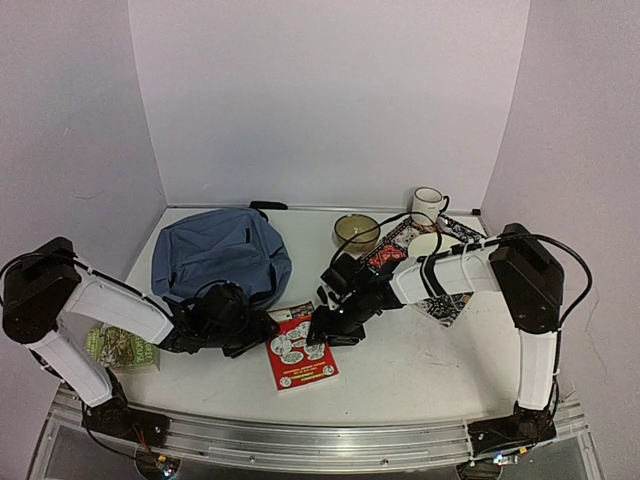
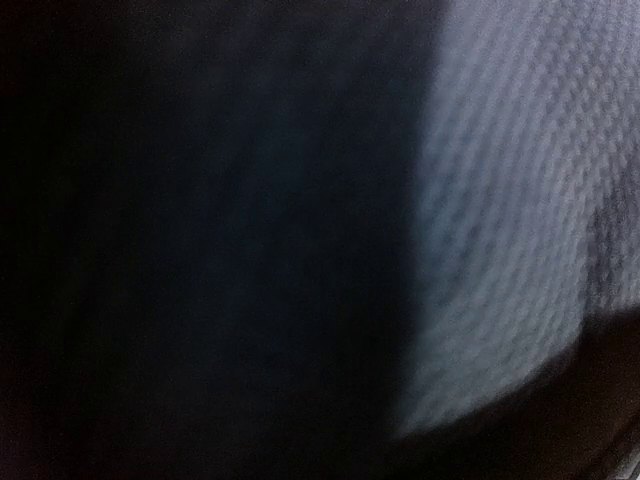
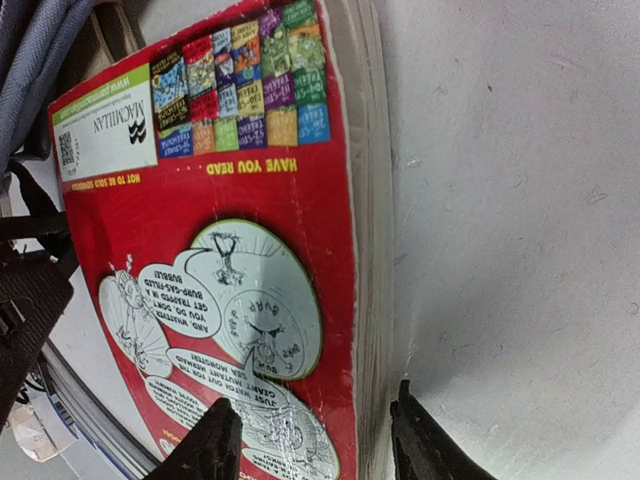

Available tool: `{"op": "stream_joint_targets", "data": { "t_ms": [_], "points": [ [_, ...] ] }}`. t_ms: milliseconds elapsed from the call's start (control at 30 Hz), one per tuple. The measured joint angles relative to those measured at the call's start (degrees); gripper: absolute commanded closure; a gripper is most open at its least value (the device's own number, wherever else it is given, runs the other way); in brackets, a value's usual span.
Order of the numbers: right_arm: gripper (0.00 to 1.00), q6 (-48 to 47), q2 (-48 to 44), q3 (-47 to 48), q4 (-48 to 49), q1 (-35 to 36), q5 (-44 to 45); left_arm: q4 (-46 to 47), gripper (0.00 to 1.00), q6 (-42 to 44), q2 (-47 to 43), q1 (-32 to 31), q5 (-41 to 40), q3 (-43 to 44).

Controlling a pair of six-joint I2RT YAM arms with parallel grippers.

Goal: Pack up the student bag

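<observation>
one slate-blue student bag [image 1: 215, 250] (soft, flat)

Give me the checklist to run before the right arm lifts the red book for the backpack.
1. Right pincer astride the red paperback book's page edge, one finger over the cover, one over the white table: ok.
2. Right jaws apart: ok.
3. Left pincer at the slate-blue fabric backpack's near edge: ok.
4. Left pincer gripping fabric: cannot tell; its wrist view shows only blurred cloth.
5. Backpack mouth open: cannot tell.
6. Olive bowl and white mug apart from the book: ok.
</observation>
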Motion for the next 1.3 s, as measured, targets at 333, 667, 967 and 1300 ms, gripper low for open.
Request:
{"op": "stream_joint_targets", "data": {
  "t_ms": [333,667,967,1300],
  "points": [
    [0.52,0.04,0.64,0.09,-0.3,-0.17,-0.62,9.27,0.37,-0.41,6.01,1.58,5.77,2.1],
    [0.52,0.04,0.64,0.02,0.33,-0.17,-0.71,13.63,0.56,-2.08,-2.36,1.57,10.65,-2.11],
    [0.52,0.02,0.47,-0.04,1.14,-0.15,-1.28,16.73,0.59,-1.94,-4.3,1.12,11.69,-2.78],
    [0.51,-0.08,-0.35,-0.58,0.83,-0.15,0.02,18.22,0.83,-1.45,1.25,1.07,11.57,-2.79]
  ]
}}
